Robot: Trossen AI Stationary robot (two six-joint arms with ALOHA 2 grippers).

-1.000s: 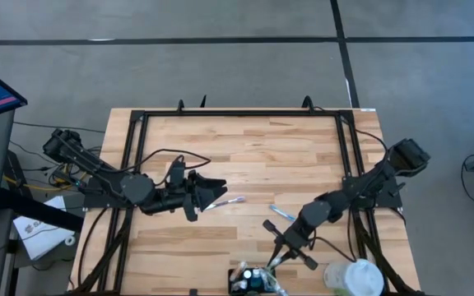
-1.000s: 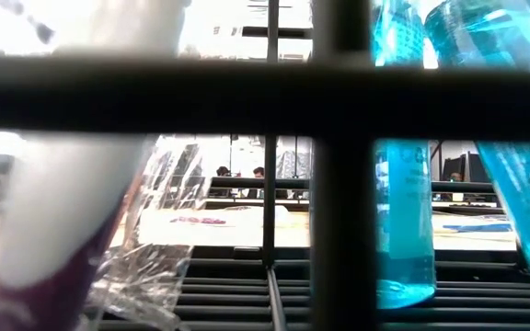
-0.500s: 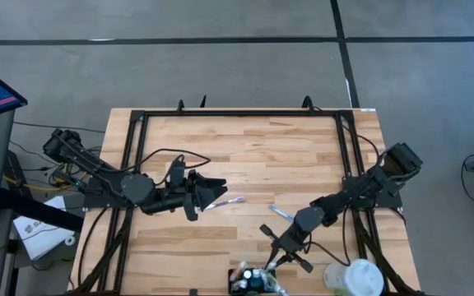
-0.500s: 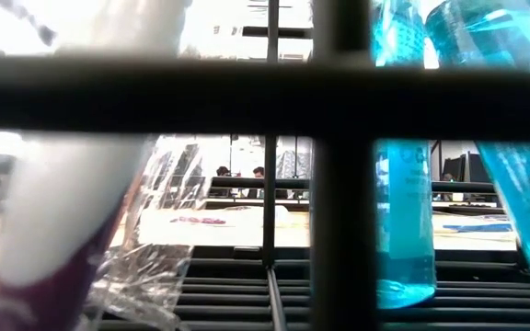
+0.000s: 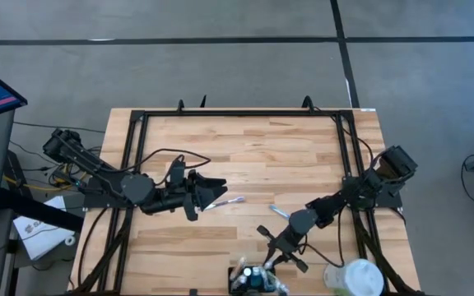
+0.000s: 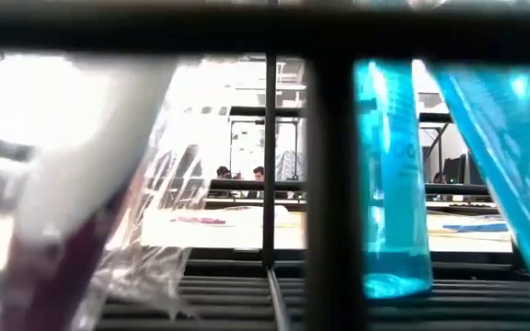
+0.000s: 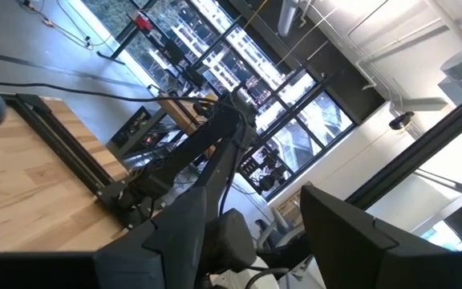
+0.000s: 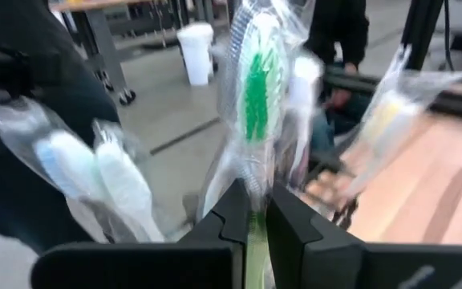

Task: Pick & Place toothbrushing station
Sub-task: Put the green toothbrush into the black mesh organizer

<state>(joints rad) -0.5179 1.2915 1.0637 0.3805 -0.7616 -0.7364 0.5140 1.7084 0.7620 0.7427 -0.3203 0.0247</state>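
The toothbrushing station (image 5: 255, 281) sits at the counter's (image 5: 245, 152) near edge, left of the white cup (image 5: 354, 277). Directly above the station, the right gripper (image 5: 270, 261) pinches a wrapped green toothbrush (image 8: 254, 88) (plastic still on). Far left of the station, the left gripper (image 5: 215, 191) rests with fingers parted, holding nothing.

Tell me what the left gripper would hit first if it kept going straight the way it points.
That's unclear: the wrapped toothbrush is lying on the table just ahead of the left gripper, but whether the open fingers would strike it or pass above it can't be told.
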